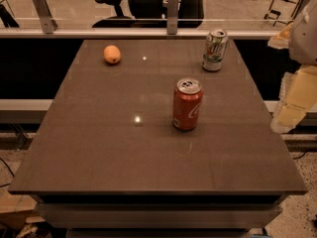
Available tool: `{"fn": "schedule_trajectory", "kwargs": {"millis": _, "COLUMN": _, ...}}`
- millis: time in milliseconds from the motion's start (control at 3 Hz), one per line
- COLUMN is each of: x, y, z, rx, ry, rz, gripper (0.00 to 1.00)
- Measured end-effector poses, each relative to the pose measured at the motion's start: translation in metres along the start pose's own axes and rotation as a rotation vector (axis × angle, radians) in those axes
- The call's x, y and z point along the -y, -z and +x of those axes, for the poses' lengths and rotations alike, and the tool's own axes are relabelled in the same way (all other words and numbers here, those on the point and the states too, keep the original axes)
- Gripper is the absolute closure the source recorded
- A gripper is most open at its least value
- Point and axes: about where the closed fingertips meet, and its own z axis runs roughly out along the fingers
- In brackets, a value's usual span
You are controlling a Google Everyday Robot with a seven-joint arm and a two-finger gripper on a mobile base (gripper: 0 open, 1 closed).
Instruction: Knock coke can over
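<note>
The coke can (187,104) is standing upright just right of the middle of the table (99,148). A white-and-green can (214,50) is standing behind it, and an orange (112,54) is lying at the far left. The gripper (289,112) is hanging beyond the right edge, well apart from the coke can; it is fully open.

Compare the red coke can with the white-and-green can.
Colour: the coke can is red with white script; the white-and-green can is pale with green markings. Place: the coke can stands near the middle of the table; the white-and-green can stands by the far right corner. Both are upright, silver tops up. The claw hangs off the table's right edge, touching neither.
</note>
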Motion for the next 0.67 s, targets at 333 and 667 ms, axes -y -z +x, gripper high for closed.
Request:
{"fn": "schedule_trajectory", "kwargs": {"millis": 333, "x": 0.0002, "y": 0.0005, "z": -0.0003, "rx": 0.001, "ry": 0.000, "rz": 0.002, "gripper": 0.00}}
{"fn": "schedule_trajectory", "kwargs": {"millis": 667, "x": 0.0033, "y": 0.0063, "z": -0.0016, "rx": -0.008, "ry": -0.010, "rz": 0.019, "gripper": 0.00}}
